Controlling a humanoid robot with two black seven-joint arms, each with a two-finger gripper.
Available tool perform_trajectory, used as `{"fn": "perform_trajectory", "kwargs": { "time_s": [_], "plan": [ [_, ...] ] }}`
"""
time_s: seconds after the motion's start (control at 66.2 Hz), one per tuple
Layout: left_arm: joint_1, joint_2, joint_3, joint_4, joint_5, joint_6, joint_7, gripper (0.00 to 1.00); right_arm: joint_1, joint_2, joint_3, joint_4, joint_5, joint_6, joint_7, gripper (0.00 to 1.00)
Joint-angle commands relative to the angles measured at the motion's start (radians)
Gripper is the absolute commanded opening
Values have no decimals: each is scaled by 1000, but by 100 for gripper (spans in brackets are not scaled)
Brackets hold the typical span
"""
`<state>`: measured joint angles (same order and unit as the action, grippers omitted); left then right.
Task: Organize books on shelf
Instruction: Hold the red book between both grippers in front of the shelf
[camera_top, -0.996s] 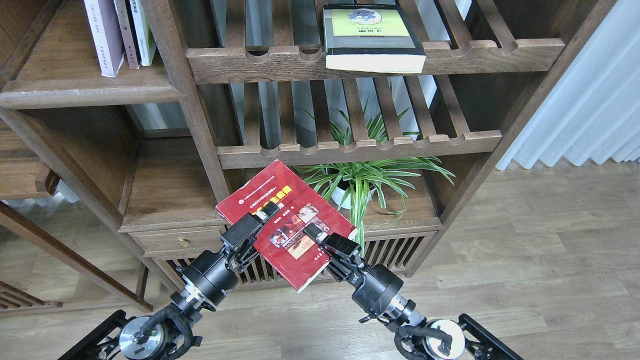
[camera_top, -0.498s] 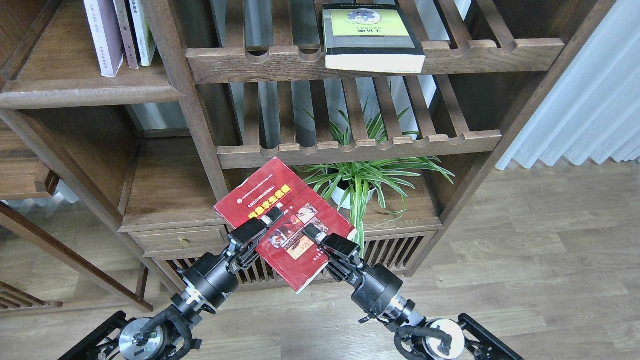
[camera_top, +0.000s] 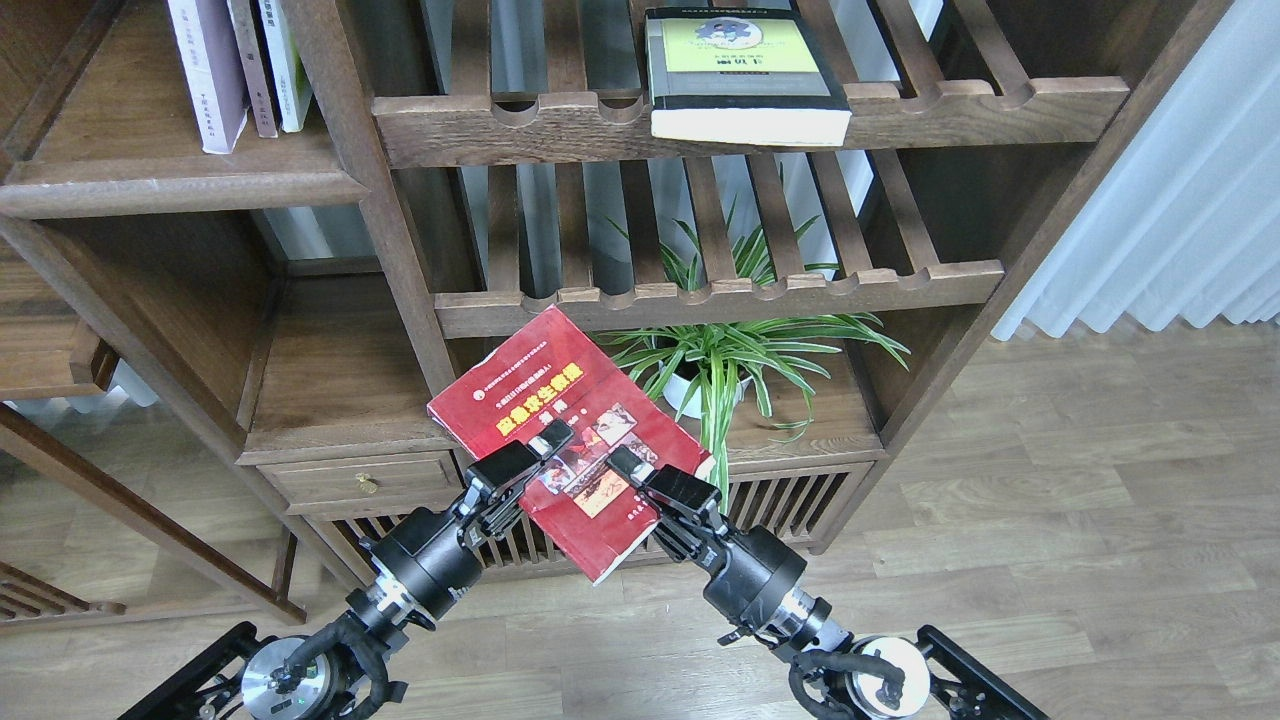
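A red book (camera_top: 545, 385) with a yellow title and photos hangs tilted in the air in front of the bookcase. My right gripper (camera_top: 622, 463) is shut on its lower right edge, one finger on the cover and the other hidden beneath. At the book's lower left edge, my left gripper (camera_top: 553, 441) has its upper finger lying over the cover, and it is shut. The shelf (camera_top: 170, 185), a solid dark board at the upper left, carries a pale lavender-white book (camera_top: 205, 75) standing upright. A thick grey-black book (camera_top: 745, 80) with a yellow-green panel lies flat on the top slatted rack (camera_top: 950, 105).
Two more thin books (camera_top: 270, 60) stand beside the lavender one. A second slatted rack (camera_top: 720, 295) runs just above the red book. A potted spider plant (camera_top: 715, 365) sits behind it on a low cabinet with a drawer (camera_top: 360, 480). Curtains (camera_top: 1170, 200) hang at the right.
My left gripper has closed on the red book, uncovering a little more of the yellow title. The book has shifted slightly up and left. The right gripper has stayed put.
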<state>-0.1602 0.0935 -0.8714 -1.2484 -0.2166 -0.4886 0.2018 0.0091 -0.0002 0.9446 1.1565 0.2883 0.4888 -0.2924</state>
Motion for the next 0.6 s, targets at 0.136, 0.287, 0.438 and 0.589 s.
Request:
{"fn": "perform_trajectory", "kwargs": {
  "time_s": [0.136, 0.287, 0.438, 0.589],
  "plan": [
    [1, 0, 5, 0, -1, 0, 1, 6, 0, 0, 0, 2, -1, 0, -1, 42],
    [1, 0, 5, 1, -1, 0, 1, 6, 2, 0, 0, 2, -1, 0, -1, 59],
    [1, 0, 5, 1, -1, 0, -1, 6, -1, 0, 0, 2, -1, 0, -1, 65],
    [1, 0, 5, 1, -3, 0, -1, 6, -4, 0, 2, 9, 0, 0, 1, 42]
  ]
}}
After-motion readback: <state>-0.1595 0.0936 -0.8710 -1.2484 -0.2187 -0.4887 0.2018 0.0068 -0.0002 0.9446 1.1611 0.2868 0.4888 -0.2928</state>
